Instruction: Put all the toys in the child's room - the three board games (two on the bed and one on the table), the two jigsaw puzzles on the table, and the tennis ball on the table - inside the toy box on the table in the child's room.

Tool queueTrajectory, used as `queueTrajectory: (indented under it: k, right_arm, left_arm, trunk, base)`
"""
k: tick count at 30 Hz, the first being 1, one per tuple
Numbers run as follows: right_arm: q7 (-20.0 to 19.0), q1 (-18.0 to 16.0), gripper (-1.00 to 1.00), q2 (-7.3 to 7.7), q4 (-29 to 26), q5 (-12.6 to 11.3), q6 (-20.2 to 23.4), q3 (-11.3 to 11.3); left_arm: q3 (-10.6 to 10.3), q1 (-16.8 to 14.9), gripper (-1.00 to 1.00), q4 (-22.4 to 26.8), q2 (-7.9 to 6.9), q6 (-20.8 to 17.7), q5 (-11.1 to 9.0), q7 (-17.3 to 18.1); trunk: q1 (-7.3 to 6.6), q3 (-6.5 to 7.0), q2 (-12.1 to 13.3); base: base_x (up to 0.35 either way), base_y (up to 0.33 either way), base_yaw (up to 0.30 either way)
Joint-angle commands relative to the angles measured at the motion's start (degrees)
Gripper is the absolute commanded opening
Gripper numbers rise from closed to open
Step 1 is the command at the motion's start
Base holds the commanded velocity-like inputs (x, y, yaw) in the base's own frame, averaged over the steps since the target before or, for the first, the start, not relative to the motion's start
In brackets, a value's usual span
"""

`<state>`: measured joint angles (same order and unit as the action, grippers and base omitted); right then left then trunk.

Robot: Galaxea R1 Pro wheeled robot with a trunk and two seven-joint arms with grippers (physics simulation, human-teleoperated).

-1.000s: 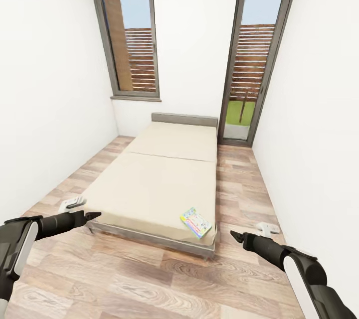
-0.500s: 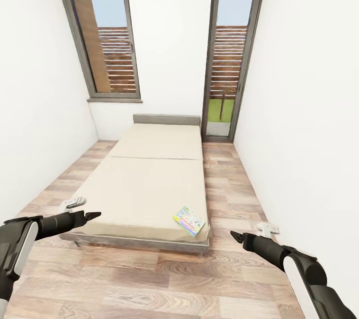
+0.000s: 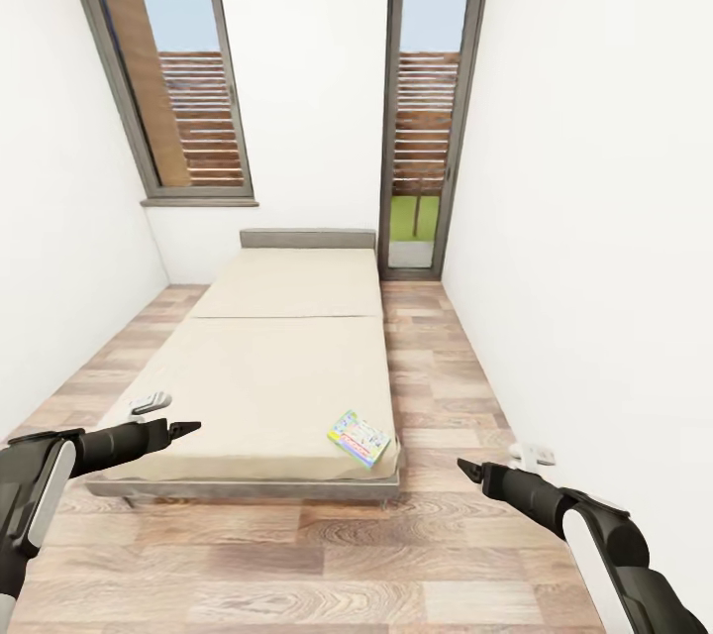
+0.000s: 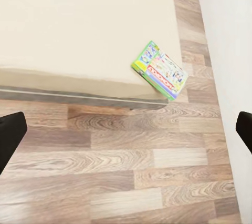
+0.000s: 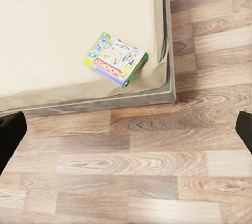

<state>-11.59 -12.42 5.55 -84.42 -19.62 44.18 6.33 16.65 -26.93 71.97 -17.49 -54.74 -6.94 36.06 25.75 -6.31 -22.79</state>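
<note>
A thin flat rectangular board game box with a white, green and red printed cover [image 3: 358, 437] lies flat on the low wide bed with its plain beige mattress [image 3: 277, 357], at the near foot corner on the robot's right side, close to the mattress edge and turned at an angle to it. Both wrist views show the same box [image 4: 160, 70] [image 5: 115, 58] resting near that corner, with the grey bed frame below it. Nothing touches the box.

The low grey headboard [image 3: 308, 238] stands against the far white wall. Beyond it are two tall grey-framed windows [image 3: 163, 69], the right one reaching down to the floor beside the bed. Wood-plank floor [image 3: 327, 575] runs around the bed and in front of it.

The left gripper [image 3: 186, 429] hangs over the near left corner of the bed, its dark fingers drawn to a point, holding nothing. The right gripper [image 3: 465, 466] hangs over the floor to the right of the bed, well apart from the box, also empty. In the wrist views, each gripper's fingertips [image 4: 10, 137] [image 5: 9, 132] sit at opposite edges of the picture, spread wide.

A small white part of the robot's own arm shows by the right gripper, and another [image 3: 151, 403] shows by the left gripper.
</note>
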Motion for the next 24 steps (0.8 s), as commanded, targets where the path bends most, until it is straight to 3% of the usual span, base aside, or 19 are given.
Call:
queueTrajectory:
  k: [1,11,24]
  right_arm:
    - [-0.36,-0.06,1.0,-0.01,-0.04,0.2,0.3,0.07]
    - [-0.32,-0.06,1.0,-0.08,-0.04,0.19,0.19,-0.12]
    - [0.05,-0.06,1.0,-0.89,-0.04,0.28,0.13,-0.25]
  left_arm:
    - [0.05,-0.05,1.0,0.02,0.0,-0.46,-0.44,-0.11]
    - [0.05,-0.05,1.0,0.02,0.0,-0.46,-0.44,-0.11]
    - [0.05,-0.05,1.0,0.02,0.0,-0.46,-0.42,-0.11]
  trunk:
    - [0.04,-0.13,-0.13]
    - [0.04,-0.13,-0.13]
    - [0.04,-0.13,-0.13]
  base:
    - [0.0,-0.042,-0.031]
    - [0.0,-0.151,-0.011]
    - [0.0,-0.045,-0.001]
